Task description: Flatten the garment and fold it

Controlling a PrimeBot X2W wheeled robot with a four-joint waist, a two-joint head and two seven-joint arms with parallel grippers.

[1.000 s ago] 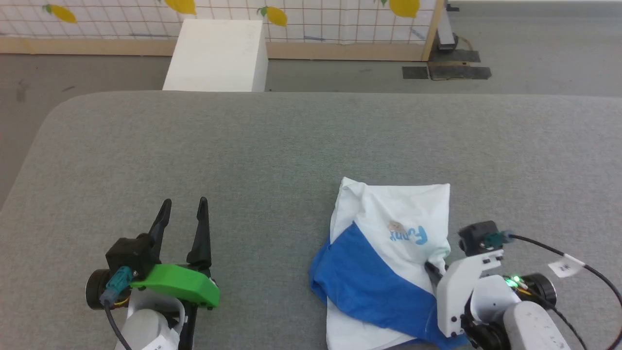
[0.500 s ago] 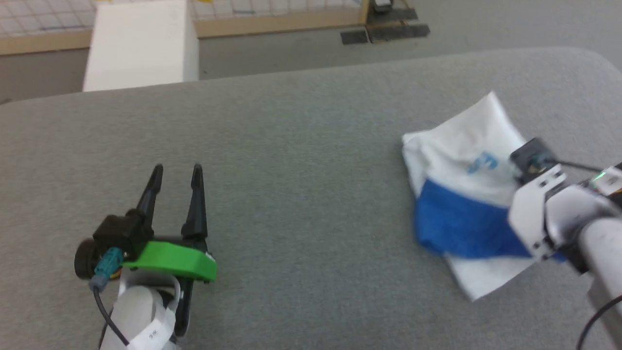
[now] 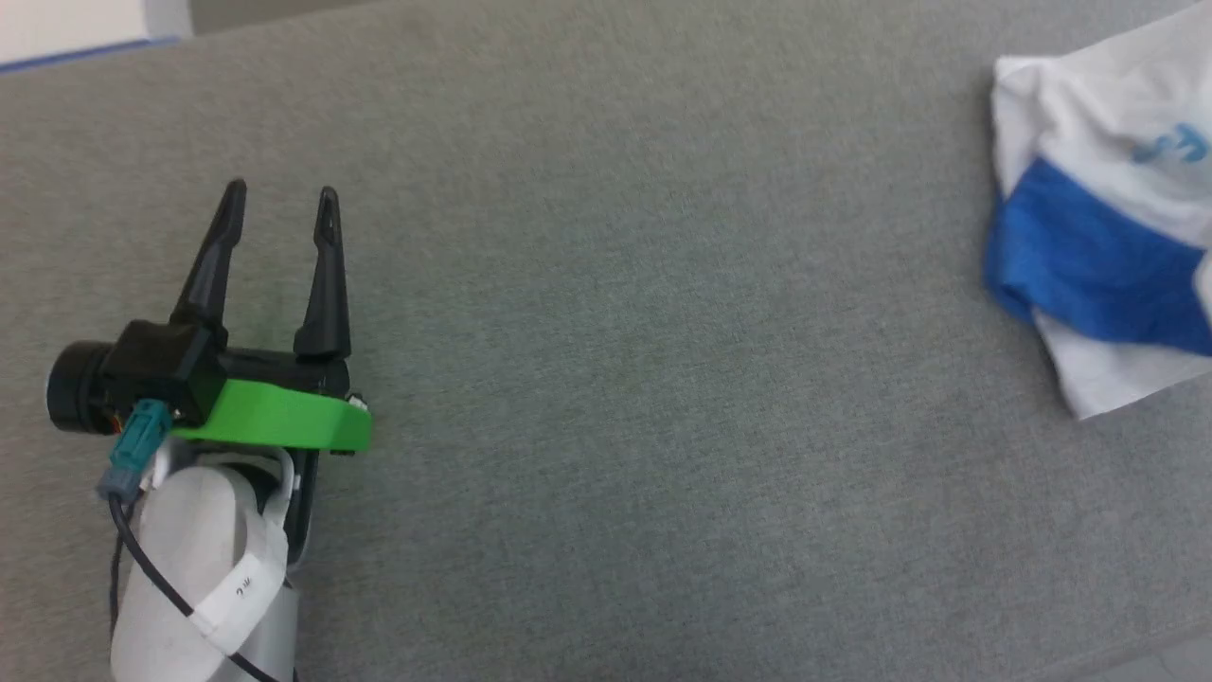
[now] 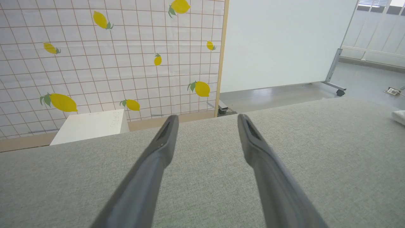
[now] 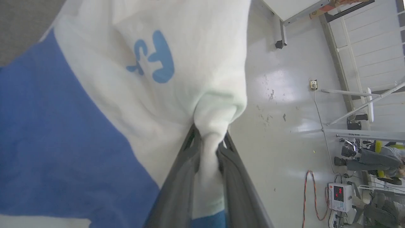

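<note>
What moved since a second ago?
The robot's head turned, so the whole picture shifted. Even so, the garment slid rightwards across the grey table, pulled by the right gripper, which stays pinched on its white cloth. The left gripper stayed open, holding nothing.

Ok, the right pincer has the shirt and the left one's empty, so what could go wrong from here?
1. The right pincer pinches only a small bunched fold of the garment; a pull could slip it free.
2. In the head view the garment runs off the right edge, so a snag there might go unseen.
3. The open left pincer sits far across the grey surface; with one hold, the cloth may drag bunched instead of flattening.
</note>
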